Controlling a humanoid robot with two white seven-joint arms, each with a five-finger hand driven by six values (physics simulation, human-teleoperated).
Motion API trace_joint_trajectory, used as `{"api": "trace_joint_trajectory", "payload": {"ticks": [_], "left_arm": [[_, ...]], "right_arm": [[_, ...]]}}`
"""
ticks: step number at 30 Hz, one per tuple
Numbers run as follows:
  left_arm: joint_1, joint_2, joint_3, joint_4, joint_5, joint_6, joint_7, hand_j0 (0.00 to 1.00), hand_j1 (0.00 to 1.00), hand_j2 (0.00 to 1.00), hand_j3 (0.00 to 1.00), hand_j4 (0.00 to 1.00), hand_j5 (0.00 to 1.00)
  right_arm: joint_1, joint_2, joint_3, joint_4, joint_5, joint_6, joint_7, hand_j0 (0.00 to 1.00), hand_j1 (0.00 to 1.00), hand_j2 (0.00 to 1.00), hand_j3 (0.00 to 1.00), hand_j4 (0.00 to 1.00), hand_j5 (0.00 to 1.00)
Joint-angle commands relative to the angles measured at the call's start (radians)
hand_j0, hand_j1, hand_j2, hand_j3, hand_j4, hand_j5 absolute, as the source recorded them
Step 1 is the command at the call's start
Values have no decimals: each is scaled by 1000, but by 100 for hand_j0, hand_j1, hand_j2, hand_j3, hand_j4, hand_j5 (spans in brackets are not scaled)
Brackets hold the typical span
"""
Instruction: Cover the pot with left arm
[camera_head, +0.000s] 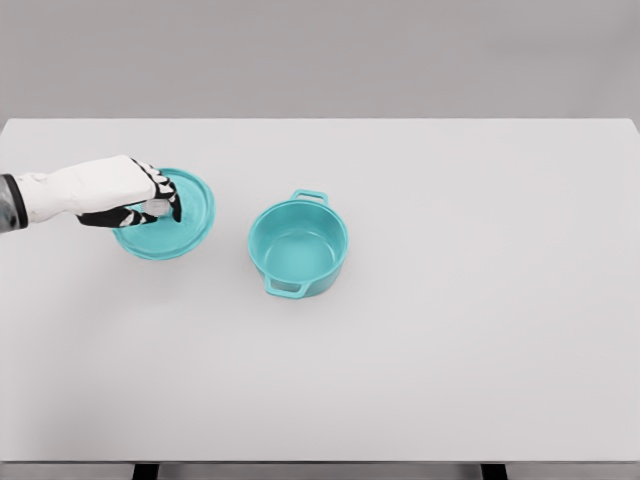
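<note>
On the table (450, 350), 1 left hand (125, 195) pinches 1 lid's (185, 225) knob beside 1 uncovered pot (298, 245).

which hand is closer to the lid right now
Left. The left hand is over the lid, fingers curled around its knob. The right hand is out of view.

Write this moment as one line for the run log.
left robot hand: over lid, fingers at knob | lid: on table, left of pot | pot: open, empty | right arm: unseen
</note>
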Motion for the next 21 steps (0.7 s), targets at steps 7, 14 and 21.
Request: {"api": "trace_joint_trajectory", "payload": {"ticks": [7, 14, 21], "left_arm": [[-2, -9, -8, -49, 4, 3, 0, 50, 50, 50, 50, 50, 50], [-6, -17, -11, -73, 2, 3, 0, 50, 50, 50, 50, 50, 50], [-12, -54, -11, -86, -7, 3, 0, 50, 50, 50, 50, 50, 50]], "right_arm": [[0, 0, 0, -1, 0, 0, 0, 100, 100, 100, 100, 100, 100], [0, 0, 0, -1, 0, 0, 0, 100, 100, 100, 100, 100, 100], [0, 0, 0, -1, 0, 0, 0, 100, 100, 100, 100, 100, 100]]}}
